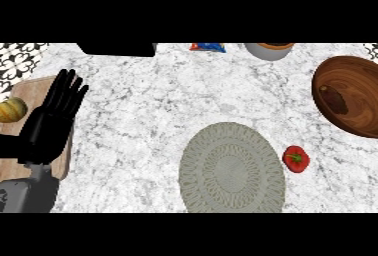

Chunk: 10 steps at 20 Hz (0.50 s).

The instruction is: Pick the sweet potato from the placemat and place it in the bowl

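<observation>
While the left hand (52,117) rests open far left, 1 apparent sweet potato (334,100) lies in the bowl (358,70), well apart rightward.

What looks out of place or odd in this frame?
The placemat is bare: no sweet potato on it. A brownish object sits in the wooden bowl, too indistinct to name. A red tomato lies on the counter beside the mat. Only the left hand shows, open over the cutting board.

red tomato (296,159), perhaps squash (12,109) on board (29,90)
</observation>
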{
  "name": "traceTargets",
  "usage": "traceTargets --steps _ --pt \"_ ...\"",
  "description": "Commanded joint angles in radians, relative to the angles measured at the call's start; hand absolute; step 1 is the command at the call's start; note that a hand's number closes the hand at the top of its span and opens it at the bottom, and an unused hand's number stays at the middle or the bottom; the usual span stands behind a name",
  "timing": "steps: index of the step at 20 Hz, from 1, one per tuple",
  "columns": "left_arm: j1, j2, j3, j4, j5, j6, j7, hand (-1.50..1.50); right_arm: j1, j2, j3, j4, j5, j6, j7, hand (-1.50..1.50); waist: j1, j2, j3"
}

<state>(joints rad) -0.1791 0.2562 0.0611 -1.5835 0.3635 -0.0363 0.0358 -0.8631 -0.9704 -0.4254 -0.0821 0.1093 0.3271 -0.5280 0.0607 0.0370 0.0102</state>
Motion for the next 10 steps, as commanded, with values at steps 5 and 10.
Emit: traceTargets --steps 5,10 --pt "0.021 -0.007 0.005 -0.011 0.002 0.000 -0.010 0.00 0.124 -0.117 -0.026 0.015 -0.022 0.156 -0.057 -1.50 -0.004 0.000 0.004" --pt "0.027 -0.023 -0.016 -0.014 -0.016 0.010 -0.009 0.00 0.186 -0.144 -0.023 0.009 -0.018 0.229 -0.100 -1.50 -0.011 -0.002 0.006"
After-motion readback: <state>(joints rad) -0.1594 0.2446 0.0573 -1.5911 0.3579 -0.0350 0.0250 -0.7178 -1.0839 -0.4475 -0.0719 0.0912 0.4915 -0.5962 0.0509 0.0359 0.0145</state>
